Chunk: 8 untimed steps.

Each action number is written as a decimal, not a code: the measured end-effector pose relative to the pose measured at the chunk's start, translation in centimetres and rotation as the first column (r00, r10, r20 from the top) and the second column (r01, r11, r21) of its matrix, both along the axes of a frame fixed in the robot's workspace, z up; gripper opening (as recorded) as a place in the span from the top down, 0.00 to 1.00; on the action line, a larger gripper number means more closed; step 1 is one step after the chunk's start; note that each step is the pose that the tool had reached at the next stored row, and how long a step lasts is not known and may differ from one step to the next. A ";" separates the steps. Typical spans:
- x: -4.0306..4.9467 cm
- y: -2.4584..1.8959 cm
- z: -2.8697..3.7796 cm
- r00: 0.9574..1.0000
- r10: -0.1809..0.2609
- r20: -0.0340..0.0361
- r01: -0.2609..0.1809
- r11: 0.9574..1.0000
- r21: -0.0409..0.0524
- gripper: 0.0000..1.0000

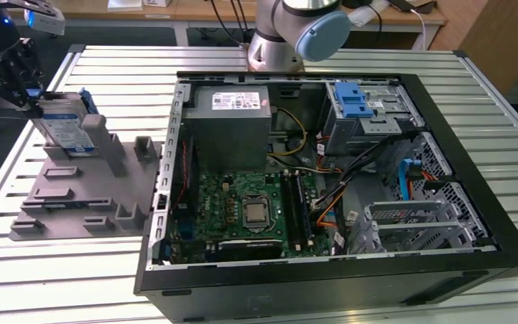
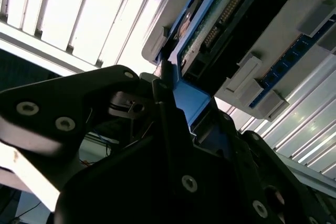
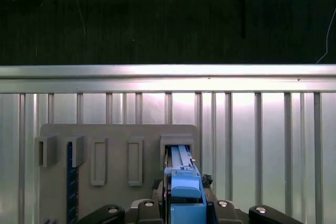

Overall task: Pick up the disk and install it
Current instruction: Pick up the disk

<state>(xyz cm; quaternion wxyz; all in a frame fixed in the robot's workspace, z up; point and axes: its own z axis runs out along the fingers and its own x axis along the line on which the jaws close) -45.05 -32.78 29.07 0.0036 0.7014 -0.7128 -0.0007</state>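
1 disk (image 1: 64,127) stands on edge in a slot of the grey holder (image 1: 79,196). In the exterior view it sits at about 9 o'clock from the open computer case (image 1: 331,290), on the slatted table (image 1: 106,61). The gripper (image 1: 25,91) meets the disk's end at roughly 10 o'clock. In the second wrist view its 2 black fingers (image 2: 163,103) are clamped on the disk's blue carrier rail, so I judge the disk gripped but not yet out of the holder.

The step in hand looks like the pick-up. To do it well, the pull should follow the slot's own line, with the disk kept square to the slot walls. A sideways drag could jam the rails or tip the holder, and the hold should stay firm on the plastic.

The disk's long axis seems to run from 10 o'clock down to 4 o'clock in the exterior view, away from the gripper and into the slot. Its labelled face turns toward about 5 o'clock.
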 end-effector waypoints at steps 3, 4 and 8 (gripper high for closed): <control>0.00 0.00 0.00 1.000 0.008 0.000 -0.008 1.000 0.000 0.64; 0.00 0.00 0.00 1.000 0.011 0.000 -0.011 1.000 0.000 0.64; 0.00 0.00 0.00 1.000 0.011 0.000 -0.011 1.000 0.000 0.64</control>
